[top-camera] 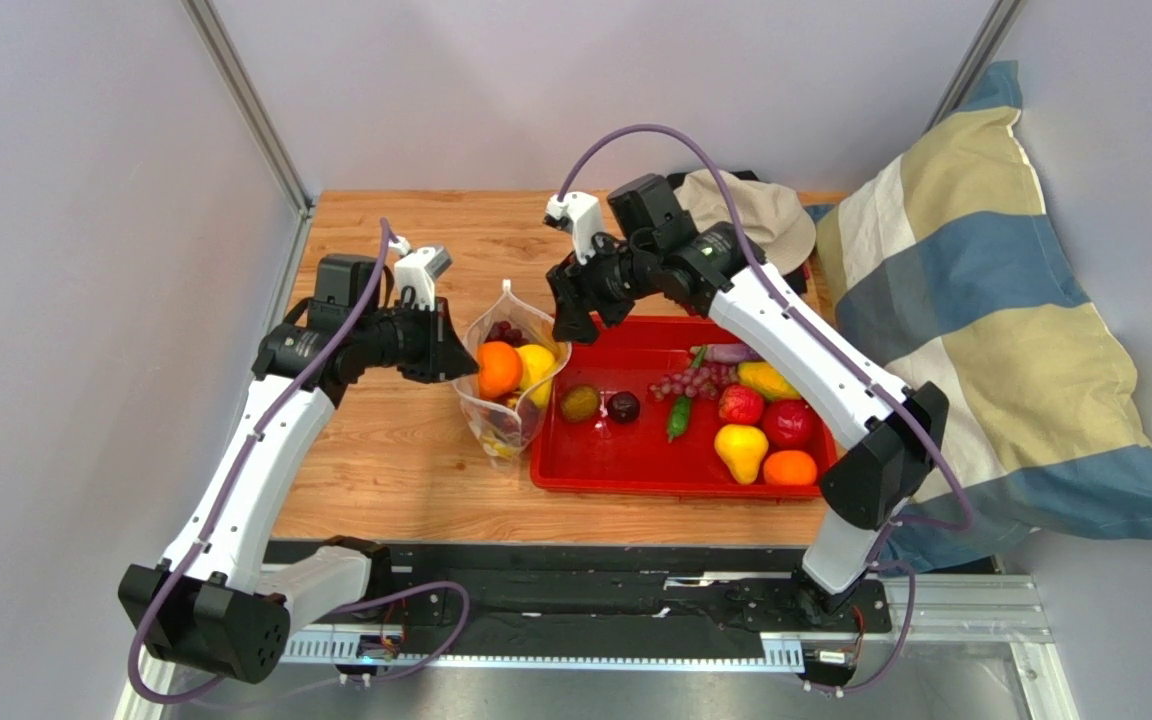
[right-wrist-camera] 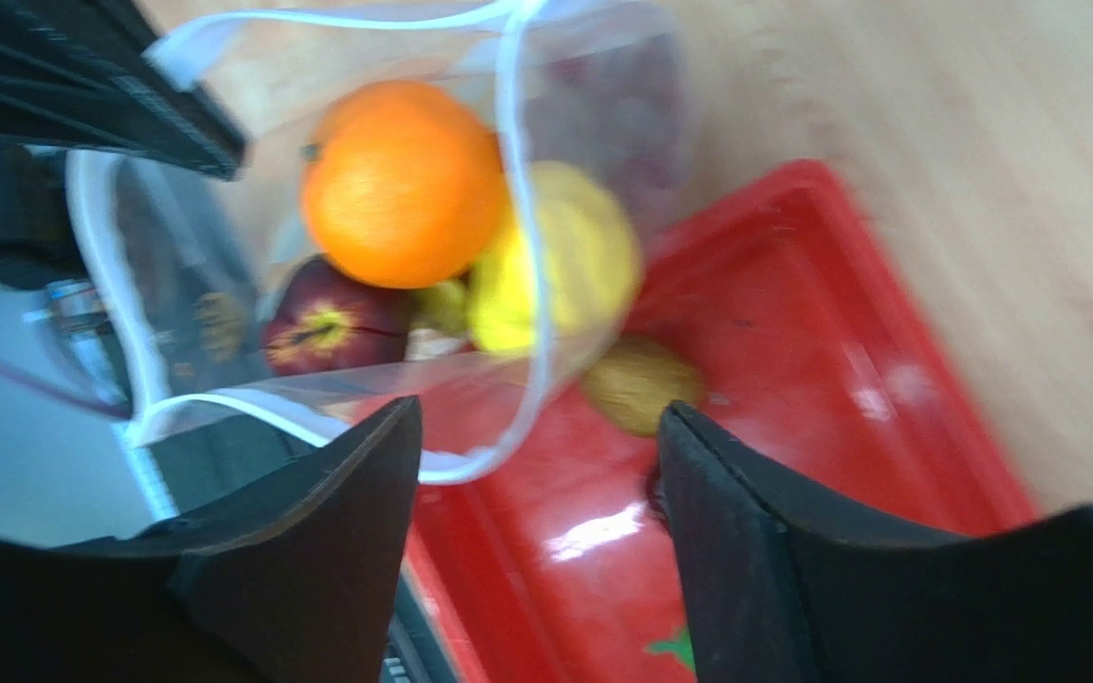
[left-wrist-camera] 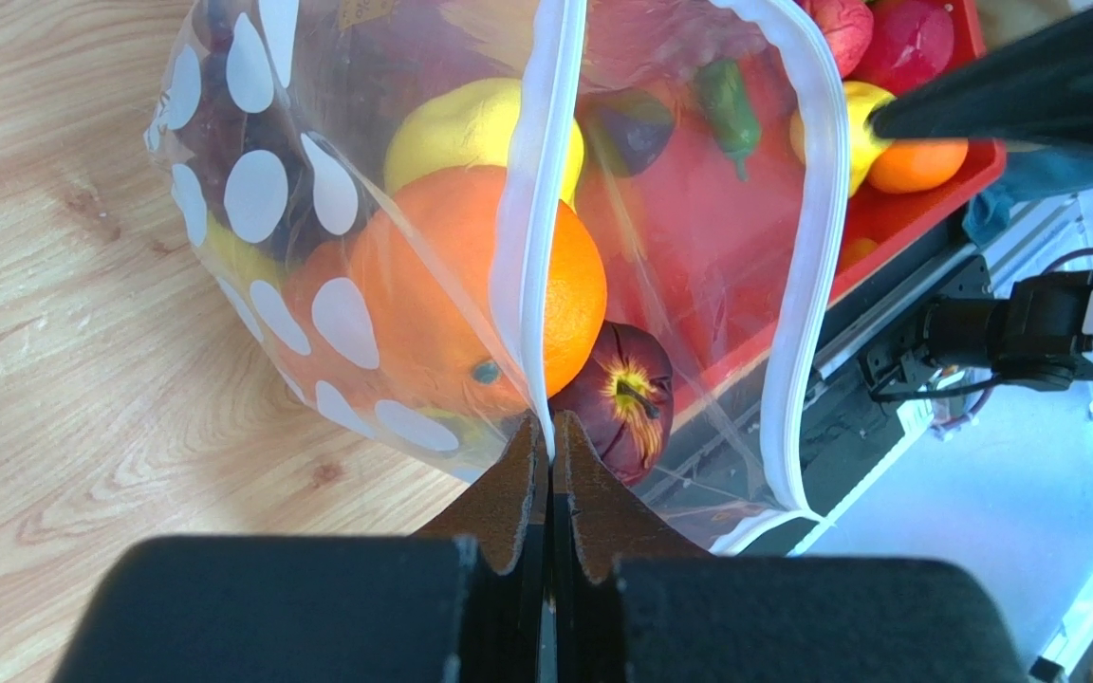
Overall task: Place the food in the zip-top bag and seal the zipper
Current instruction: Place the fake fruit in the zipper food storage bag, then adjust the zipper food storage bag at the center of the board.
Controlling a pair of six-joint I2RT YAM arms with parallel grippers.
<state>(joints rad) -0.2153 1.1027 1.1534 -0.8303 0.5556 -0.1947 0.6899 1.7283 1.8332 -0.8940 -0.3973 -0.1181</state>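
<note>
The clear dotted zip-top bag (top-camera: 510, 383) stands open at the red tray's left edge. It holds an orange (top-camera: 498, 368), a yellow fruit (top-camera: 536, 365), dark grapes (top-camera: 504, 332) and a dark red fruit (left-wrist-camera: 624, 399). My left gripper (left-wrist-camera: 551, 427) is shut on the bag's white zipper rim (left-wrist-camera: 531, 228) and holds the mouth up. My right gripper (right-wrist-camera: 538, 427) is open and empty above the bag's mouth and the tray's left end. In the right wrist view the bag (right-wrist-camera: 367, 256) shows the orange (right-wrist-camera: 398, 182) and yellow fruit (right-wrist-camera: 574, 263).
The red tray (top-camera: 597, 458) holds more food: a brown fruit (top-camera: 581, 402), a dark plum (top-camera: 623, 405), grapes (top-camera: 687, 383), a green pepper (top-camera: 677, 417), a yellow pear (top-camera: 742, 447), red fruits and an orange. A hat (top-camera: 755, 210) and a striped pillow (top-camera: 988, 300) lie at the right.
</note>
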